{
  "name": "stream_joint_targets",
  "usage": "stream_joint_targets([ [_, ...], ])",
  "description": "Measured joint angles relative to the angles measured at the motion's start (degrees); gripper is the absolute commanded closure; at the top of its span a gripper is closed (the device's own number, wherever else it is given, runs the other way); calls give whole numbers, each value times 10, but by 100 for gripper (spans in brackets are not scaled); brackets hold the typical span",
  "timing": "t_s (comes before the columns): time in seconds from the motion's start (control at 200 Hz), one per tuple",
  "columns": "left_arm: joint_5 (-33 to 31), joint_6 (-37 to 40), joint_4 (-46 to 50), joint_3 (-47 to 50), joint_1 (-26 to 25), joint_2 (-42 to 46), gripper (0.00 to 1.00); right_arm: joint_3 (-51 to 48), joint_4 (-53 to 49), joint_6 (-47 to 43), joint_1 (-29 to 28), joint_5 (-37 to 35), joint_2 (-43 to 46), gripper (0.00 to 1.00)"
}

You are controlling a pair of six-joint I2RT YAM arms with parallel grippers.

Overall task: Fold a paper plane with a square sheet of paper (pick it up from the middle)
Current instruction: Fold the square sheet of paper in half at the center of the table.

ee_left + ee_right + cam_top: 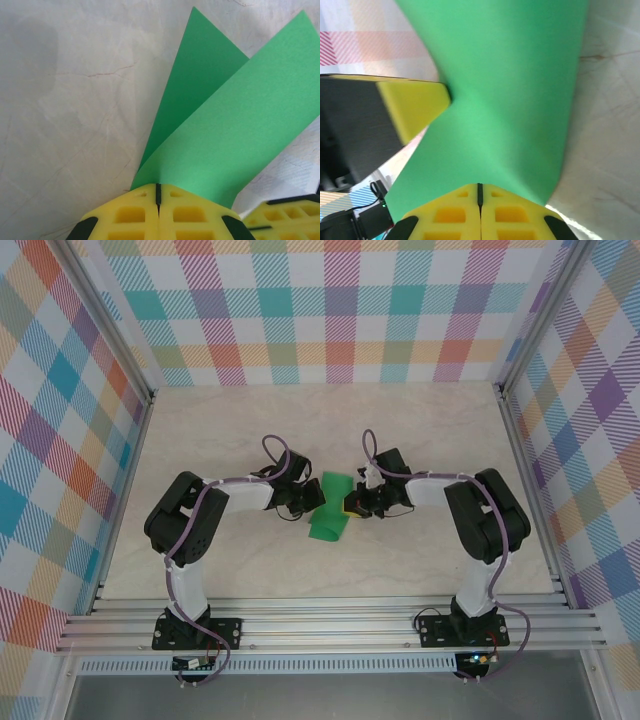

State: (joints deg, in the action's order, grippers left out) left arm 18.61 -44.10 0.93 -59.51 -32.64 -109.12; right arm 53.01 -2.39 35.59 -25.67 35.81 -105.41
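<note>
A pale table [300,420] is seen beneath both arms, with checked walls [330,310] set well back. The left gripper [158,192] is pinched tight on the square sheet of paper [235,130], and the right gripper [480,192] is clamped on the same sheet from the opposite edge. Ahead of the right jaws and to their left, the left gripper's yellow finger [415,107] is pressed against the paper, crowding that side. The sheet is held between the two jaw pairs, bent into a band. From the left jaws, two green flaps are fanned ahead and rightward. The band's long axis is laid crosswise to the line between the jaws.
</note>
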Motion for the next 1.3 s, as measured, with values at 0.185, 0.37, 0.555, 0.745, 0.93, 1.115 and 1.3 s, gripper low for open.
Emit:
stream_joint_targets([
  [0.185, 0, 0, 0, 0, 0, 0, 100, -17, 9, 9, -1, 12, 1, 93],
  [0.37, 0, 2, 0, 0, 0, -1, 100, -20, 8, 7, -1, 17, -23, 94],
  [0.555, 0, 2, -1, 0, -1, -1, 100, -10, -16, -10, -2, 9, -23, 94],
  [0.745, 0, 2, -1, 0, -1, -1, 100, -8, -33, -6, -7, 9, -11, 94],
  [0.93, 0, 2, 0, -1, -1, -1, 100, -8, -35, -2, -23, 9, 5, 94],
  [1.115, 0, 2, 0, -1, -1, -1, 100, -15, -34, -3, -27, 4, -1, 95],
  [1.3, 0, 2, -1, -1, -1, -2, 100, -21, -32, -5, -27, 6, -10, 94],
])
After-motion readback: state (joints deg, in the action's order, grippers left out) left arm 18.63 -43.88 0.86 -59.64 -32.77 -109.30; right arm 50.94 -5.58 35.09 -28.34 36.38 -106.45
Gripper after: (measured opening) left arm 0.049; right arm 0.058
